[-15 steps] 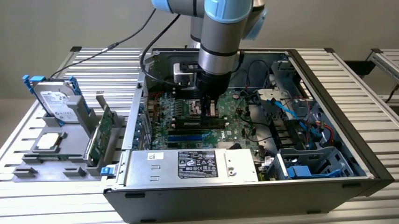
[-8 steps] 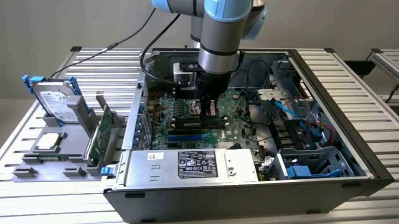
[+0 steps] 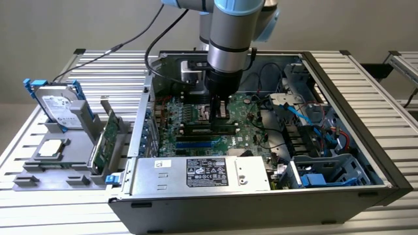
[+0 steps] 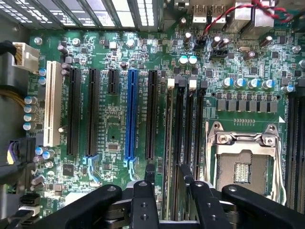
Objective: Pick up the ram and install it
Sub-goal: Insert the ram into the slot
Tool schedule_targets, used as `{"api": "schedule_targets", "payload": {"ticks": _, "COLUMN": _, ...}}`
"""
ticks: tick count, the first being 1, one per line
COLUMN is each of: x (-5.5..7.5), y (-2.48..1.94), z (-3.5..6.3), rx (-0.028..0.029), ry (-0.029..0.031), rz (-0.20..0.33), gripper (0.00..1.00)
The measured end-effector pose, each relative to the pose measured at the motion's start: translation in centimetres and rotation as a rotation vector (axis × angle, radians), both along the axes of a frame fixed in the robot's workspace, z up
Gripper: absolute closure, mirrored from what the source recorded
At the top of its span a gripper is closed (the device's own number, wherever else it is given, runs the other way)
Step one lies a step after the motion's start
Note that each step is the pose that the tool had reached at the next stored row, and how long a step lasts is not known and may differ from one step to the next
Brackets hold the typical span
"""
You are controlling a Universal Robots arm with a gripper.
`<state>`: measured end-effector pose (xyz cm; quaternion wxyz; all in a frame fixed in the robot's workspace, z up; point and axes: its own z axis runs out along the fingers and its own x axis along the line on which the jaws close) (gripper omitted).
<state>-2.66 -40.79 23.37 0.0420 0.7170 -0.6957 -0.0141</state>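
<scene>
Two fingers (image 4: 144,205) spread apart, gripping nothing.
I see my gripper (image 4: 167,172) straddling the ram (image 4: 170,143), which stands in a memory slot on the motherboard (image 4: 109,119), near the CPU socket (image 4: 243,162), inside the open computer case (image 3: 365,161).

Parts in and by the computer
One computer case (image 3: 248,210), one motherboard (image 4: 114,129), one ram (image 4: 169,143), one blue slot (image 4: 131,114), one white slot (image 4: 52,102), one robot arm (image 3: 234,44), one green card (image 3: 109,137), and two parts in the tray: a standing hard drive (image 3: 58,105), a flat CPU (image 3: 52,148).
</scene>
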Motion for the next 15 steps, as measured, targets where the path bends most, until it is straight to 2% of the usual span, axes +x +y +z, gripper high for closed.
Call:
{"api": "schedule_targets", "payload": {"ticks": 4, "x": 0.0, "y": 0.0, "z": 1.56, "rx": -0.0002, "ry": 0.0001, "rz": 0.0, "gripper": 0.66}}
{"api": "schedule_targets", "payload": {"ticks": 8, "x": 0.0, "y": 0.01, "z": 1.71, "rx": 0.0006, "ry": -0.0001, "rz": 0.0, "gripper": 0.66}}
{"api": "schedule_targets", "payload": {"ticks": 9, "x": 0.0, "y": 0.01, "z": 1.72, "rx": 0.0005, "ry": 0.0, "rz": 0.0, "gripper": 0.68}}
{"api": "schedule_targets", "payload": {"ticks": 12, "x": 0.0, "y": 0.0, "z": 1.72, "rx": 0.0003, "ry": 0.0001, "rz": 0.0, "gripper": 0.87}}
{"api": "schedule_targets", "payload": {"ticks": 15, "x": 0.0, "y": 0.0, "z": 1.72, "rx": 0.0003, "ry": 0.0, "rz": 0.0, "gripper": 0.89}}
